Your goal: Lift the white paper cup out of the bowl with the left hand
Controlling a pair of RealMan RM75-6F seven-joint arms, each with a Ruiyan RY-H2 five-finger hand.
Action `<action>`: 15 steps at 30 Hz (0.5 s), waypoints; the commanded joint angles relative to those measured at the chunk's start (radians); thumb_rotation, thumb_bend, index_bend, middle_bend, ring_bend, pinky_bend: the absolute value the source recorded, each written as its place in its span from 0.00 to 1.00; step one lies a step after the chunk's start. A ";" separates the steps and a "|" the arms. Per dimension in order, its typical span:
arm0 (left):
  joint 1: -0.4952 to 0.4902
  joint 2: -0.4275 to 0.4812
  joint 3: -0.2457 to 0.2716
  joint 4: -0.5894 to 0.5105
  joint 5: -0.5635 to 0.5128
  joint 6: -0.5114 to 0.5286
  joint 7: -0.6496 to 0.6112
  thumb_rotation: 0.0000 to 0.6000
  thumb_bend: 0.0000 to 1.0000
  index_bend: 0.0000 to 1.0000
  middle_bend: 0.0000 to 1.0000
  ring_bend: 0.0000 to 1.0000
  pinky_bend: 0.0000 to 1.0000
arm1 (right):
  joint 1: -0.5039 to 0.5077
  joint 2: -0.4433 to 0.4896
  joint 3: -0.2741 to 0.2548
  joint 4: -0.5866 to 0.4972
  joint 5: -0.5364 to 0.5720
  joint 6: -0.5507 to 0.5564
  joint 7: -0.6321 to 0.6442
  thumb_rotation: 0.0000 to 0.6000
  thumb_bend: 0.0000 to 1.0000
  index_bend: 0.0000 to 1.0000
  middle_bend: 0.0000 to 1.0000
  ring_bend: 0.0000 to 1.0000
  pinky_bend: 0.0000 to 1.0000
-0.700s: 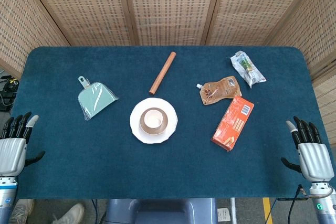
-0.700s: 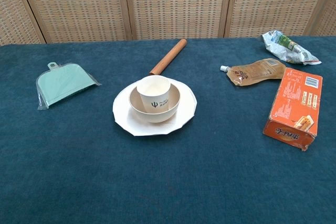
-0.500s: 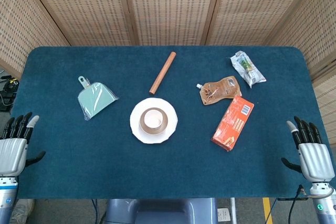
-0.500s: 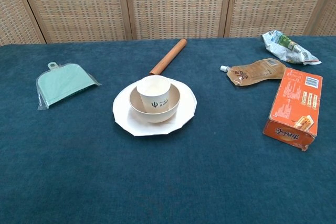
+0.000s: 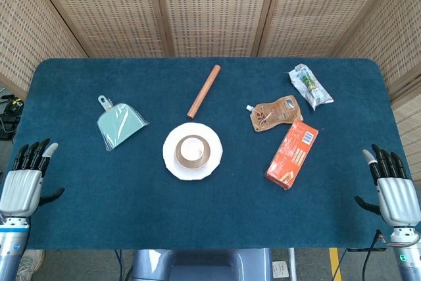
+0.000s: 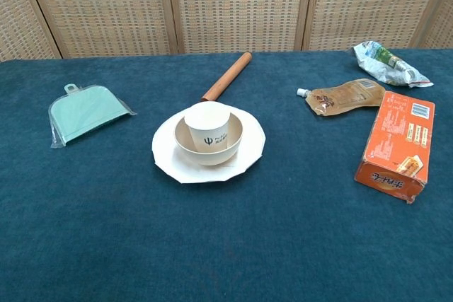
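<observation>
White paper cup (image 6: 208, 127) upright inside the bowl (image 6: 233, 142), itself seated on a white plate (image 6: 250, 153) near the middle of the blue bench (image 5: 131, 189). Cup rim clear above the bowl rim; dark logo toward the chest camera. Nothing touching cup, bowl or plate.

Left hand (image 5: 25, 179) at the near left corner of the bench, fingers extended and apart, holding nothing, well apart from the cup. Right hand (image 5: 395, 192) at the near right corner, likewise spread and empty. Neither hand visible in the chest view.

Elsewhere on the bench: green dustpan (image 5: 117, 124) left of the plate, wooden rod (image 5: 203, 91) just behind it, brown pouch (image 5: 276, 113), crinkled packet (image 5: 309, 86) and orange box (image 5: 292, 153) to the right.

Progress, as judged: none of the lift accomplished. Remaining: reach of the left hand across to the cup, closure around its wall above the bowl rim, then a straight upward lift clear of the bowl.
</observation>
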 commanded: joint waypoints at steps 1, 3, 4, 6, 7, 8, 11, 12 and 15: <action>-0.084 0.013 -0.056 -0.051 -0.038 -0.088 0.061 1.00 0.05 0.00 0.00 0.00 0.00 | 0.005 -0.001 0.009 0.007 0.014 -0.008 0.004 1.00 0.10 0.00 0.00 0.00 0.00; -0.121 0.016 -0.078 -0.077 -0.060 -0.130 0.093 1.00 0.07 0.00 0.00 0.00 0.00 | 0.007 -0.002 0.013 0.010 0.020 -0.010 0.006 1.00 0.10 0.00 0.00 0.00 0.00; -0.143 0.017 -0.089 -0.092 -0.073 -0.155 0.112 1.00 0.07 0.01 0.00 0.00 0.00 | 0.007 -0.002 0.016 0.012 0.024 -0.011 0.007 1.00 0.10 0.00 0.00 0.00 0.00; -0.196 0.017 -0.115 -0.121 -0.105 -0.214 0.157 1.00 0.08 0.04 0.00 0.00 0.00 | 0.009 -0.001 0.020 0.016 0.034 -0.016 0.010 1.00 0.10 0.00 0.00 0.00 0.00; -0.224 0.013 -0.128 -0.131 -0.119 -0.242 0.180 1.00 0.08 0.06 0.00 0.00 0.00 | 0.009 -0.001 0.021 0.018 0.042 -0.020 0.011 1.00 0.10 0.00 0.00 0.00 0.00; -0.248 0.007 -0.139 -0.139 -0.137 -0.266 0.202 1.00 0.09 0.09 0.00 0.00 0.00 | 0.009 0.001 0.023 0.018 0.049 -0.024 0.013 1.00 0.10 0.00 0.00 0.00 0.00; -0.320 -0.014 -0.168 -0.154 -0.197 -0.338 0.256 1.00 0.09 0.14 0.00 0.00 0.00 | 0.011 0.003 0.030 0.024 0.066 -0.033 0.020 1.00 0.10 0.00 0.00 0.00 0.00; -0.344 -0.022 -0.174 -0.156 -0.220 -0.364 0.274 1.00 0.09 0.15 0.00 0.00 0.00 | 0.012 0.002 0.032 0.028 0.072 -0.036 0.022 1.00 0.10 0.00 0.00 0.00 0.00; -0.418 -0.055 -0.189 -0.145 -0.281 -0.439 0.333 1.00 0.09 0.15 0.00 0.00 0.00 | 0.018 0.000 0.038 0.045 0.094 -0.056 0.030 1.00 0.10 0.00 0.00 0.00 0.00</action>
